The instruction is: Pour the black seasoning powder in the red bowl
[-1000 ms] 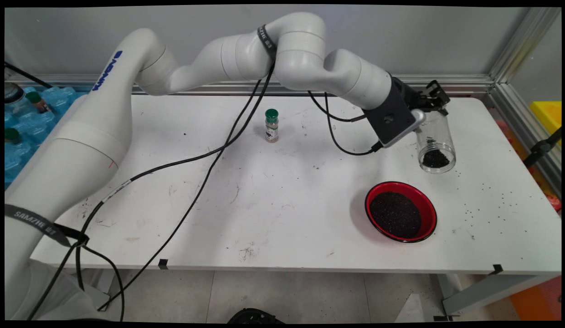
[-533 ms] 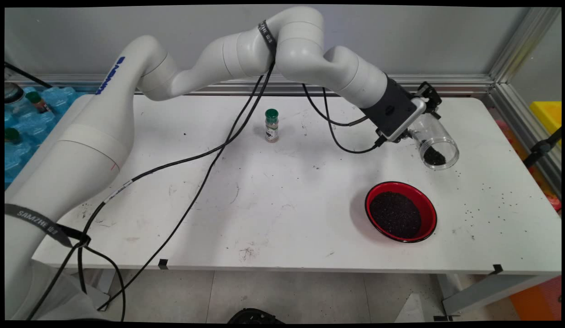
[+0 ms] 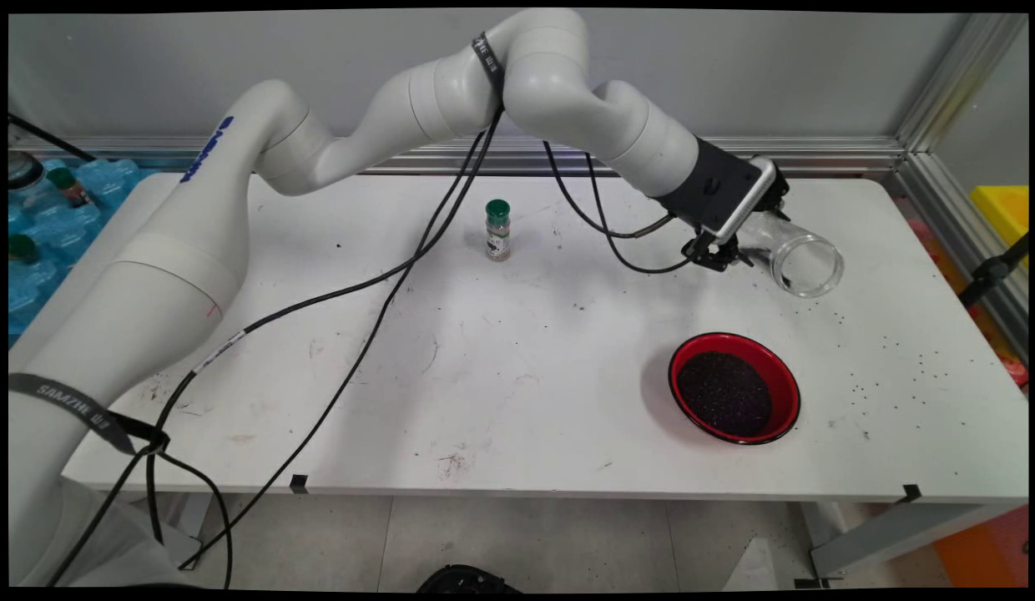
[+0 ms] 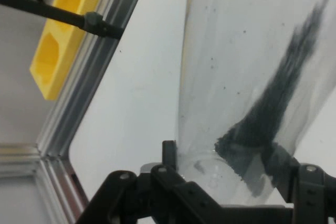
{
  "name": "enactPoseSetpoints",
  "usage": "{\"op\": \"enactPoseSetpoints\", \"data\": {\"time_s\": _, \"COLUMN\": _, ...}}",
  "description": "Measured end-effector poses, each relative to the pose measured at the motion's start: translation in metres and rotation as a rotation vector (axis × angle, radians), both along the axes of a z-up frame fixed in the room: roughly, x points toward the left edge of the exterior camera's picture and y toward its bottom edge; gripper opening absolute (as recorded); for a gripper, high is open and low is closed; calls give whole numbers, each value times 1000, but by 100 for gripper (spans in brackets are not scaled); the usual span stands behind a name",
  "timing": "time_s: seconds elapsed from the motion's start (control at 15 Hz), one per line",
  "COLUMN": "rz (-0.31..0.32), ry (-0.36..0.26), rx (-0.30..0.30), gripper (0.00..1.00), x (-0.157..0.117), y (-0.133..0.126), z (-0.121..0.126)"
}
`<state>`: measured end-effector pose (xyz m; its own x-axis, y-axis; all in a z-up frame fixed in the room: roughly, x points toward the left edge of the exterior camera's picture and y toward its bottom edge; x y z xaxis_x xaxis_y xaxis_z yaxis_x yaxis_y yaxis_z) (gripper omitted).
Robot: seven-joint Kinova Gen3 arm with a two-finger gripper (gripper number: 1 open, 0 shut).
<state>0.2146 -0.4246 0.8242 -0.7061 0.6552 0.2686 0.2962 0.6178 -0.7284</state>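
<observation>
I read the gripper (image 3: pixel 729 250) as closed on a clear plastic jar (image 3: pixel 797 257), clamping it near its closed end; in the hand view the black fingers (image 4: pixel 286 174) sit on either side of the jar (image 4: pixel 252 77). The jar is held above the table (image 3: pixel 484 376), toward the far right corner, tipped close to horizontal with its open mouth facing the table's right edge and slightly toward the near side. In the hand view I see dark granules (image 4: pixel 278 114) lying in a streak along the jar's inner wall, with a thicker heap at the closed end by the fingers.

A red bowl (image 3: pixel 734 386) filled with dark granules stands on the table nearer the front edge, well apart from the jar and below it in the main view. Loose dark specks (image 3: pixel 901 367) are scattered on the table toward the right edge. A small green-capped spice bottle (image 3: pixel 497 229) stands upright near the middle of the far edge.
</observation>
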Motion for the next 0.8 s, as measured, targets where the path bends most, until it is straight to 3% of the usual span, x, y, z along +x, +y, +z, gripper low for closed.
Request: {"op": "enactPoseSetpoints", "data": {"time_s": 0.8, "rz": 174, "ry": 121, "rx": 238, "gripper": 0, "x": 16, "y": -29, "z": -7}}
